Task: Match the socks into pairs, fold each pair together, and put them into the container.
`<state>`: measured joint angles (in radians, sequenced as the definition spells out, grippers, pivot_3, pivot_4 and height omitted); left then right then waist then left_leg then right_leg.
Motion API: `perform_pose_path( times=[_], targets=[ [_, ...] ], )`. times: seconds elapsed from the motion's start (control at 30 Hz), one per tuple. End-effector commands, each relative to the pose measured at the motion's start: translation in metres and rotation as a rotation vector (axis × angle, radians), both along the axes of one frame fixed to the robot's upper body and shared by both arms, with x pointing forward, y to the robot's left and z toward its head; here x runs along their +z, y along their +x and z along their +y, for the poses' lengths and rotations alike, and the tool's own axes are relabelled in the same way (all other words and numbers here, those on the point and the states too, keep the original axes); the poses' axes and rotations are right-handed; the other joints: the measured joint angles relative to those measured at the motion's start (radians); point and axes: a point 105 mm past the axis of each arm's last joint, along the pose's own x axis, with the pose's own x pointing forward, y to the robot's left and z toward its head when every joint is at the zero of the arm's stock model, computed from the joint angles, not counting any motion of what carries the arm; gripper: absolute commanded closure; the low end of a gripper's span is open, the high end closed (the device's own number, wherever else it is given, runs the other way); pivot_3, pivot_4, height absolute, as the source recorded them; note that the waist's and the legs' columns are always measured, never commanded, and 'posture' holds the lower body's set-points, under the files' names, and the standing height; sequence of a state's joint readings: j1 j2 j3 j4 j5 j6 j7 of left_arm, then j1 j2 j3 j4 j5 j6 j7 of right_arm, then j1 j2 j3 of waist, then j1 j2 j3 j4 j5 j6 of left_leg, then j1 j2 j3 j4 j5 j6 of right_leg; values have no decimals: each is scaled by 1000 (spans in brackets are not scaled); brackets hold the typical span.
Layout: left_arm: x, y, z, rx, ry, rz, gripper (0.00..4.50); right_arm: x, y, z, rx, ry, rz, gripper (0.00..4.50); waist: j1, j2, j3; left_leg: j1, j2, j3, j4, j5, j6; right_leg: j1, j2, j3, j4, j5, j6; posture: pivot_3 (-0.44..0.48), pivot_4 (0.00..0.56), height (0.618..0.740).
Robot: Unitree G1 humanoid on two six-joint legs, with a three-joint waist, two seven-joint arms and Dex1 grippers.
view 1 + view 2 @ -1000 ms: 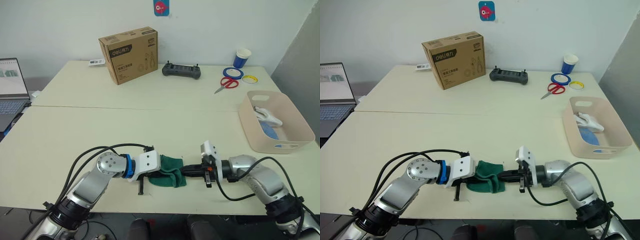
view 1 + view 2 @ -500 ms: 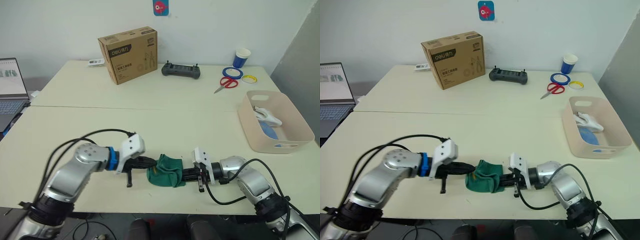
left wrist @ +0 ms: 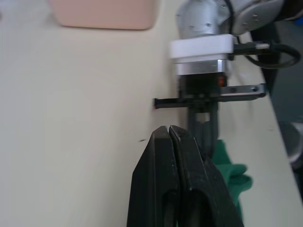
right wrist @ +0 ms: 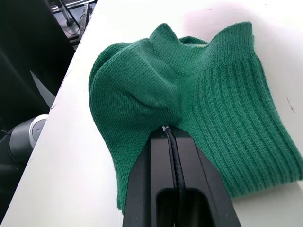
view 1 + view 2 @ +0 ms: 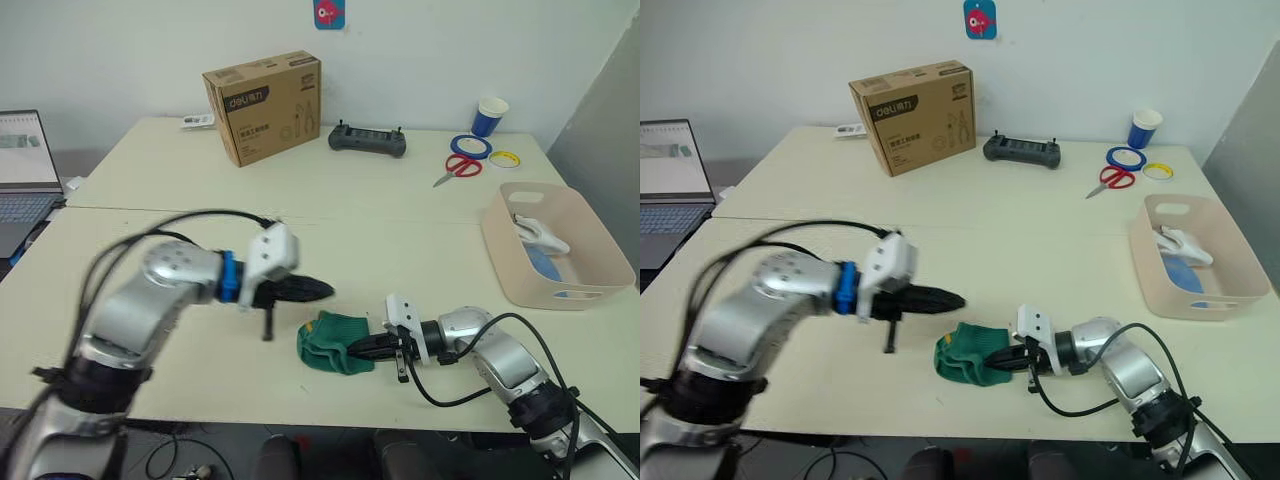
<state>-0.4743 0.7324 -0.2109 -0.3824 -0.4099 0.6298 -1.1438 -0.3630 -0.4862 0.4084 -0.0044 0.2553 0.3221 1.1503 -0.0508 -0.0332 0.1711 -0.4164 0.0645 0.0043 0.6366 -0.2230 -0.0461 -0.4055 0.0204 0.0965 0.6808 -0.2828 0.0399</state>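
Since a second ago my left pincer has let go of the green socks and lifted away toward the middle of the counter — it was pressed against the bundle's left side before, and now it hovers above and just left of it, fingers closed on nothing. My right pincer has stayed where it was, closed on nothing, its tips pressing on top of the bundle; the right wrist view shows its fingertips pressed onto the ribbed fabric.

I judge the fold of this green pair is done, but neither arm has hold of it now.

The bundle lies rumpled near the front edge of the counter, touching the right pincer and clear of the left. The pink basin sits well apart, off to the right, with a white sock and a blue one already inside — these green socks look like the last pair
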Motion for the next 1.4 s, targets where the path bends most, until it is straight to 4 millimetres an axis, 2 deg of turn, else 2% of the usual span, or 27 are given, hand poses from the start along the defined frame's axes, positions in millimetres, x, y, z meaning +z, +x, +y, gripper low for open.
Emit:
perform_pose_path(
  times=[0.03, 0.17, 0.37, 0.53, 0.7, 0.77, 0.87, 0.9, 1.0, 1.13, 1.23, 1.3, 1.4],
  targets=[
    [-7, -6, -6, -16, 23, -36, 4500, 0, 1, -3, -8, -14, -12, 4474, -3, 0, 0, 0, 0, -1, 0, 0, 0, 0, 0, 0, 0, 0, 0, 0, 150, 740],
    [-46, -6, 9, 25, 133, -31, 4500, 0, 1, -5, -12, -16, -13, 4474, -5, 0, 0, 1, 0, -2, 0, 0, 0, 0, 1, 0, 1, 0, 0, 0, 150, 740],
    [-80, -11, 20, 60, 178, 34, 4500, 1, 1, -7, -14, -21, -13, 4474, -3, 0, 0, 1, 0, -1, 2, 0, 0, 1, 0, 0, 1, 0, 0, 0, 150, 740],
    [-90, -11, 33, 78, 236, 17, 4500, 7, 1, -10, 2, -28, -22, 4474, -1, 0, 0, 1, 0, 0, 2, 0, 0, 1, 0, 0, 1, 0, 0, 0, 150, 740],
    [-93, -9, 34, 84, 242, 6, 4500, 26, 9, -8, -53, -19, -51, 4474, 0, 0, 0, 1, 0, 0, 3, 0, 0, 1, 0, 0, 1, 0, 0, 0, 150, 740],
    [-95, -8, 36, 85, 247, 6, 4500, 40, 6, -13, -95, -19, 26, 4474, 1, 1, 0, 1, 0, 0, 3, 0, 0, 1, 0, 0, 2, 0, 0, 0, 150, 740],
    [-96, -7, 38, 86, 249, 3, 4500, 57, -2, -18, -127, 17, 164, 3923, 1, 1, 0, 1, 0, -1, 3, 0, 0, 1, -1, 0, 2, 0, 0, 0, 150, 740],
    [-96, -6, 38, 87, 248, 1, 4500, 58, -8, -20, -120, 13, 198, 3555, 1, 1, 0, 1, 0, -1, 3, 0, 0, 1, -1, 0, 2, 1, 0, 0, 150, 740],
    [-96, -6, 37, 78, 244, -2, 4500, 54, -10, -26, -186, -26, 262, 2534, 1, 1, 0, 1, 0, -1, 3, 0, 0, 1, 0, -1, 2, 0, 0, 0, 150, 740],
    [-94, -5, 35, 67, 207, 16, 4500, 37, -2, -39, -417, -114, 470, 1114, -1, 1, 0, 1, 0, -1, 3, 0, 0, 1, -1, 0, 2, 1, -1, 0, 150, 740],
    [-98, -5, 36, 45, 237, 3, 4500, 36, -2, -32, -456, -102, 619, 103, -5, 1, 0, 1, 0, 0, 3, 0, 0, 1, -1, 0, 2, 2, -1, 0, 150, 740],
    [-102, -4, 38, 36, 259, -4, 4500, 37, 2, -25, -483, -85, 655, 26, -7, 2, -1, 1, 0, 0, 3, 0, 0, 1, 0, 0, 2, 2, -1, 0, 150, 740],
    [-102, -3, 39, 35, 258, -3, 4500, 41, -1, -14, -435, -32, 713, 26, -6, 2, -1, 1, 0, -1, 3, 0, 0, 1, 0, 0, 2, 2, -1, 0, 150, 740]
  ],
)
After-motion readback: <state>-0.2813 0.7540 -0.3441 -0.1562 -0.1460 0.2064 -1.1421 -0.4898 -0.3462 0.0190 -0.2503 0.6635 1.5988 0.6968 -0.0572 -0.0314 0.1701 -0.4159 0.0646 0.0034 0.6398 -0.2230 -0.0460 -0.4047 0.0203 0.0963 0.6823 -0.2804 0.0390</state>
